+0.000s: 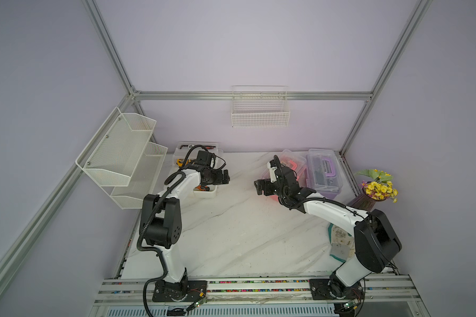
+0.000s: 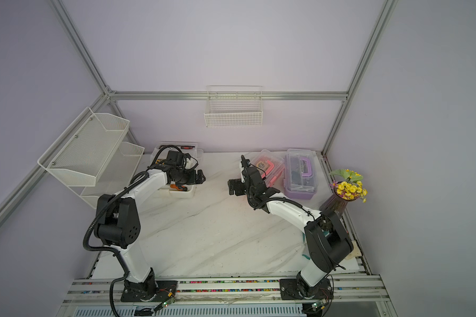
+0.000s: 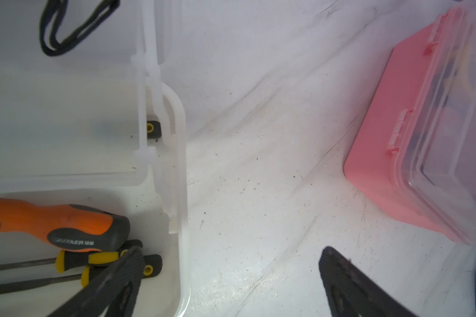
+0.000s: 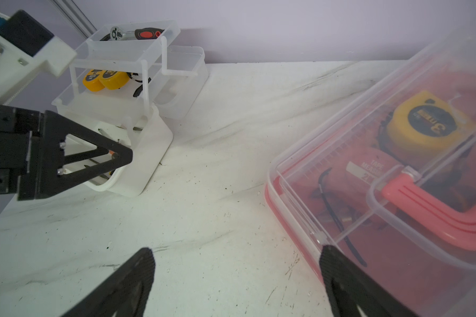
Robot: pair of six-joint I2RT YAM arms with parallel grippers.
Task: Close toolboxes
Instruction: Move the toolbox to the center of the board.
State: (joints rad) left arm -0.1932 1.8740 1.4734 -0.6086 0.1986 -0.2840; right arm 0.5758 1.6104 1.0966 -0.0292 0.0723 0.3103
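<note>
The white toolbox [image 4: 149,159] sits at the back left of the table [image 1: 231,233], its trays fanned open and a screwdriver [image 3: 52,222] showing inside. The pink toolbox [image 2: 270,164] and the purple toolbox [image 1: 323,175] stand side by side at the back right, lids down. The left claw [image 1: 226,177] hangs just beside the white one and the right claw [image 1: 257,188] by the pink one. Both gape wide, gripping nothing.

The white toolbox [image 3: 182,170] fills the left of the frame, open, an orange-handled screwdriver [image 3: 52,222] in its base at lower left. At right sits the pink toolbox [image 3: 382,142], clear lid down. Along the bottom edge the left gripper [image 3: 232,251] stands spread wide, empty.
</note>
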